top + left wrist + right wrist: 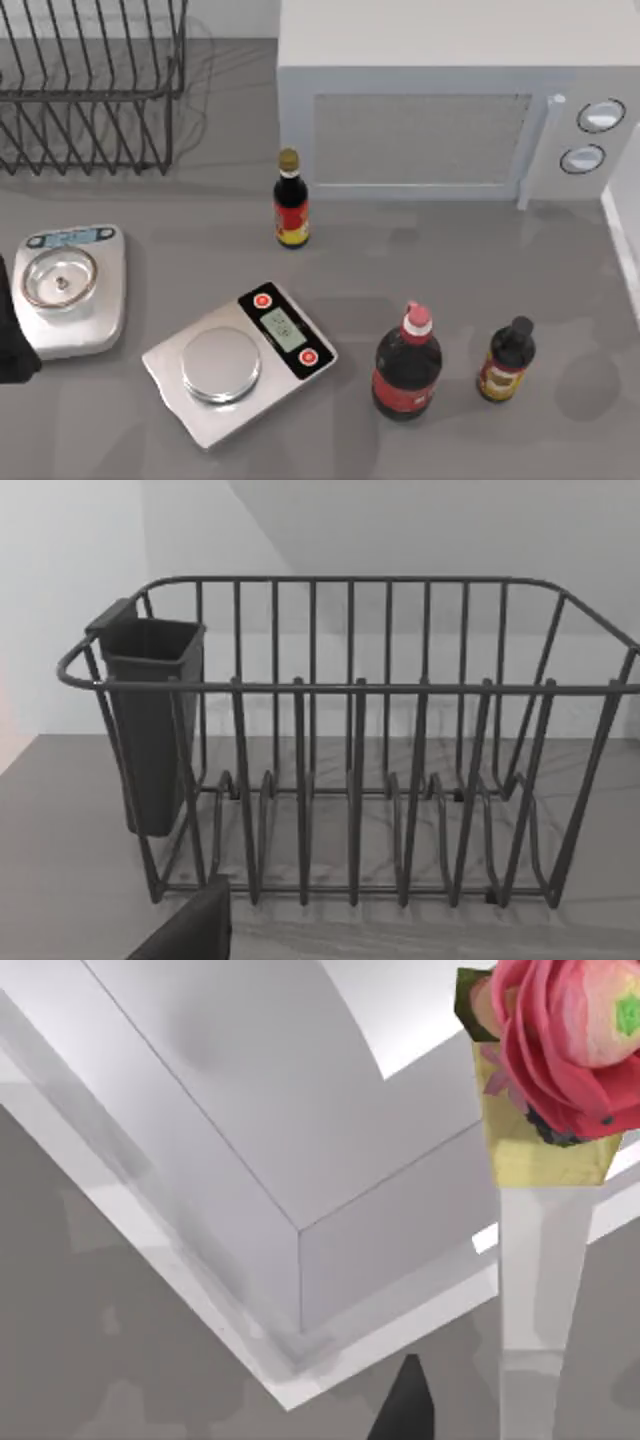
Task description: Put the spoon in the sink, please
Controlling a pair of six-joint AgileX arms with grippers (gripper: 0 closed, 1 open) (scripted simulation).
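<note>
No spoon on table; sink at table's right; left gripper (12, 340) parked near small scale (70, 290), jaw state unclear; bearing, axis undecidable.

This is a rendered kitchen, laid out on a grey table (420, 260). A white microwave (440, 100) with two round dials stands at the back, and a dark wire dish rack (90, 90) with a cutlery cup (150, 720) hooked on its side sits at the back left. Two kitchen scales (240, 360) (70, 290) lie toward the left, and three dark sauce bottles (291, 200) (407, 365) (506, 362) stand among them. A pink flower in a pot (560, 1050) rests on a white stand.
</note>
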